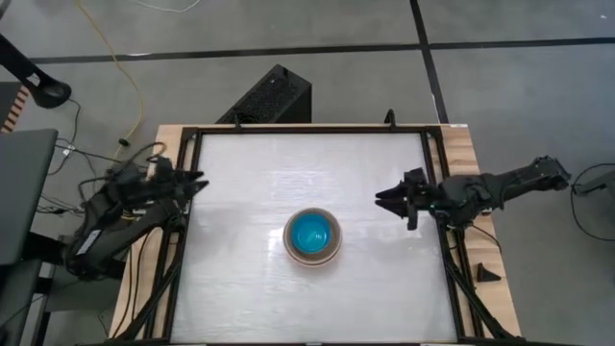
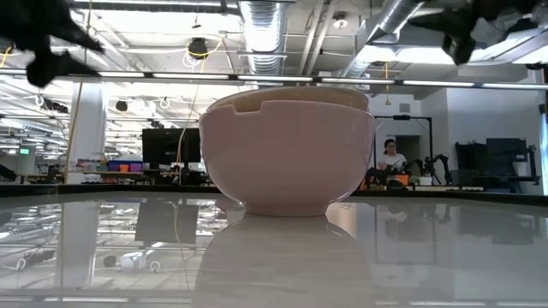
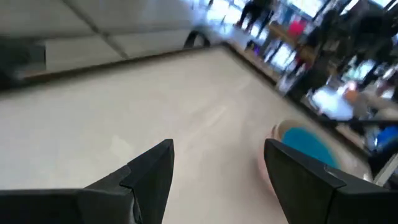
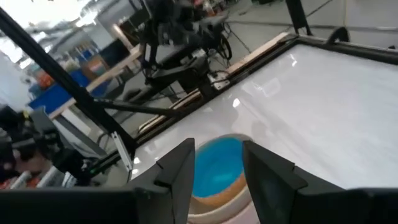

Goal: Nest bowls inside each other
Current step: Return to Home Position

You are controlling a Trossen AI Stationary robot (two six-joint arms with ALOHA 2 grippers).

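A nested stack of bowls [image 1: 312,236] stands on its base at the middle of the white table [image 1: 240,288]. The outer bowl is pale pink [image 2: 287,162], a grey-beige rim [image 2: 291,97] shows above it, and a blue bowl [image 4: 217,165] sits innermost. My left gripper [image 1: 197,181] hangs open over the table's left edge, well clear of the stack [image 3: 305,146]. My right gripper [image 1: 382,197] hovers near the right edge, pointing at the stack. Its fingers [image 4: 180,165] stand apart with nothing between them.
Black frame rails [image 1: 437,192] border the table on all sides. A black box [image 1: 269,96] lies beyond the far edge and a small black wedge [image 1: 485,274] sits outside the right rail. A person [image 2: 392,158] shows far off in the room.
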